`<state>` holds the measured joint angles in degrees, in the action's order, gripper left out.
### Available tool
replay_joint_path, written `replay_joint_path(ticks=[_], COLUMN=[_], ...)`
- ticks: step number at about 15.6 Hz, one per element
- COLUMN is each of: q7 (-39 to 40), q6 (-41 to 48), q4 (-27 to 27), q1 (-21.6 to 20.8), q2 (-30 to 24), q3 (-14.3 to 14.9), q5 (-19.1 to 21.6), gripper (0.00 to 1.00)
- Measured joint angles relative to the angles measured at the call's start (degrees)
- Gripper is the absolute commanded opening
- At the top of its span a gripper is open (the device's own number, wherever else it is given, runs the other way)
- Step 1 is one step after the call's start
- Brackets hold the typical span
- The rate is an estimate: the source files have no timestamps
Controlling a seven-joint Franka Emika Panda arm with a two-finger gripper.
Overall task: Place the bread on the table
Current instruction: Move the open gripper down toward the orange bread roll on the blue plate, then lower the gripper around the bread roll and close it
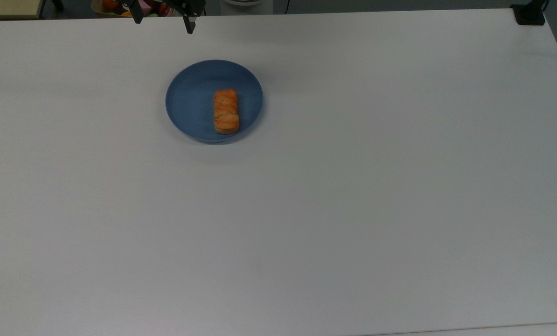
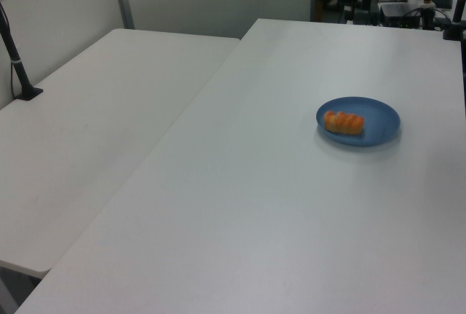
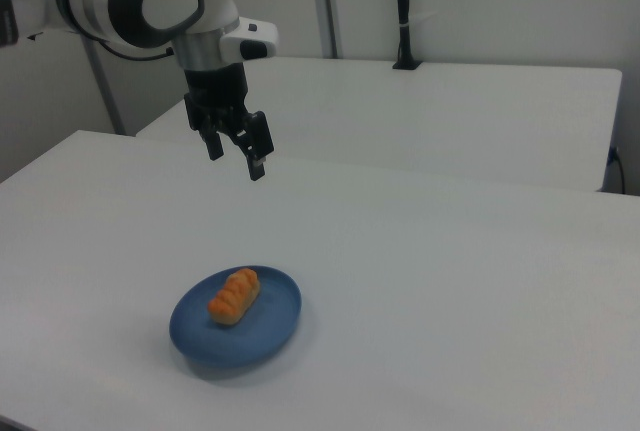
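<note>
- Nothing of the task is done yet, judging by how things lie: the small oblong golden-orange bread (image 1: 226, 111) lies on the round blue plate (image 1: 190, 100), not on the large plain white table (image 1: 353, 210).
- The black two-finger gripper (image 3: 234, 156) of the white arm hangs in the air with its fingers (image 3: 257, 167) spread apart and nothing between them.
- The bread sits well below the fingertips and off to one side, towards the bottom of the right view; no part of the gripper touches it or the plate.
- In the top view the fingers (image 1: 189, 25) stand at the far table edge, the plate nearer the camera and to the top view's right of them.
- Left to do, as I judge it: bring the open fingers down over the loaf, close across its narrow sides, lift it off the plate, and set it on bare tabletop beside the plate.
</note>
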<state>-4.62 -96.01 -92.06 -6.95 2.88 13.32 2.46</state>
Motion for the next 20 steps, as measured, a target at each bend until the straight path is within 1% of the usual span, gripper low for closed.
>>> replay_joint_path(ticks=[6, 10, 12, 14, 16, 20], q7=[0.06, 0.2, 0.23, 0.24, 0.97, 6.49], q6=[0.0, -0.9, -4.43, -8.38, -12.52, -16.16], q4=[0.57, 0.09, -2.06, -5.71, -9.59, -16.23], q1=[0.7, 0.64, 0.59, 0.54, 0.33, -0.25], q2=[-0.28, 0.12, 0.97, 2.25, 3.48, 4.2], q3=[-0.03, -0.79, -1.94, -2.74, -2.92, -2.95], q5=[0.0, 0.0, 0.0, 0.0, -0.12, -0.17], gripper=[1.0, 1.0, 1.0, 1.0, 1.0, 1.0])
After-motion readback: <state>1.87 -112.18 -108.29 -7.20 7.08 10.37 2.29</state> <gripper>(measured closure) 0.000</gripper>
